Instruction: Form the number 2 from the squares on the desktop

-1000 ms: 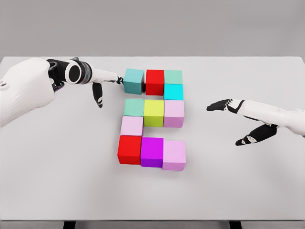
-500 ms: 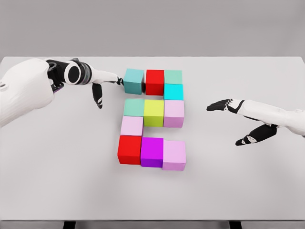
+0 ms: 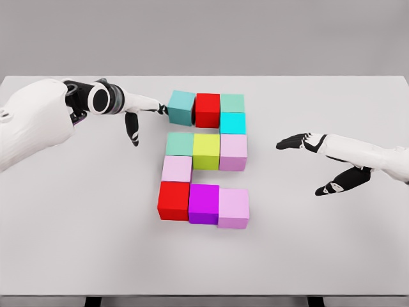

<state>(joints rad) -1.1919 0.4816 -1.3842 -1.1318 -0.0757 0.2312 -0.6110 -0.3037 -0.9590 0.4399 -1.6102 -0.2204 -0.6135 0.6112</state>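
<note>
White and broad, the flat bench (image 3: 77,243) fills the view. On it, at centre, eleven coloured cubes sit packed together in the outline of a 2.

The white left arm comes in from the left edge; its left hand (image 3: 137,112) reaches right along the far row, fingers (image 3: 133,131) spread and holding nothing — one fingertip touches the left face of the teal cube (image 3: 181,107), which sits slightly turned against its neighbour. The white right arm enters from the right, and the right hand (image 3: 319,163) hovers well apart from the cubes, fingers wide and empty.

Far row, left to right: teal cube, red cube (image 3: 208,109), pale green cube (image 3: 232,103). Just nearer, under the pale green one, sits a cyan cube (image 3: 233,123). Middle row: sea-green cube (image 3: 179,144), yellow-green cube (image 3: 206,151), pink cube (image 3: 233,151). A pale lilac cube (image 3: 177,169) sits below the sea-green one. Near row — second red cube (image 3: 174,200), magenta cube (image 3: 204,203), second pink cube (image 3: 234,208).
</note>
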